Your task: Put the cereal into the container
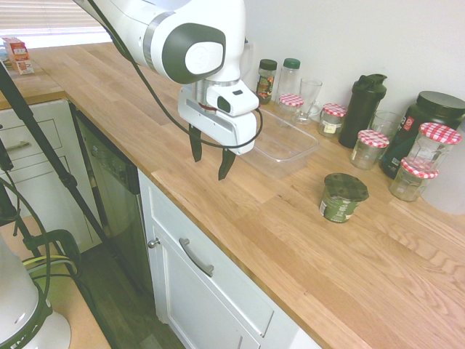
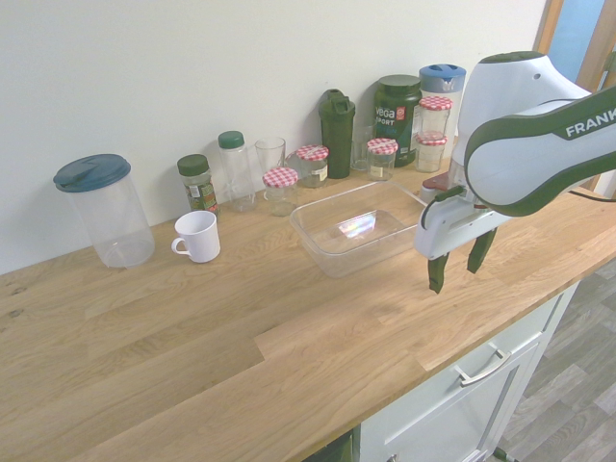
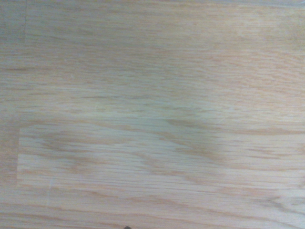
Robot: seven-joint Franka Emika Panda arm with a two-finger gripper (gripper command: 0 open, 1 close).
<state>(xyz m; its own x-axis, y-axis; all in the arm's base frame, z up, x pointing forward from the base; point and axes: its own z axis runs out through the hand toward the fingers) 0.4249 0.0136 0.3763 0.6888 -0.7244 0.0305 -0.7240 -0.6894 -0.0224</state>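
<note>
Hand (image 1: 212,155) hung above bare table (image 1: 305,269), fingers spread apart, nothing held between them. Wrist view showed only wood grain, so no object lay directly under it.

Just behind the hand, on the wall side: the container (image 1: 280,143), a shallow clear rectangular tub, empty, open top up. In the second exterior view the container (image 2: 358,227) sat close beside the hand (image 2: 458,262), apart from it.

The cereal (image 1: 342,197), a squat dark green tub with dark lid, stood upright on the table, well apart from the hand and near the container's far end. Not visible in the second exterior view; the arm likely hid it.

Further out, along the wall: glass jars with red-checkered lids (image 1: 369,148), a black shaker bottle (image 1: 362,110), a clear drinking glass (image 1: 308,99), a white mug (image 2: 197,236), and a large clear canister with blue lid (image 2: 104,209).

Judged status: grasp not yet made.

Risks:
1. Tub looked wide relative to the finger spread; an off-centre close could push it or tip it.
2. Jars stood close behind the cereal; an overshoot toward the wall could knock 1 over.
3. Container was light; a low carry could clip its rim and shove it.
</note>
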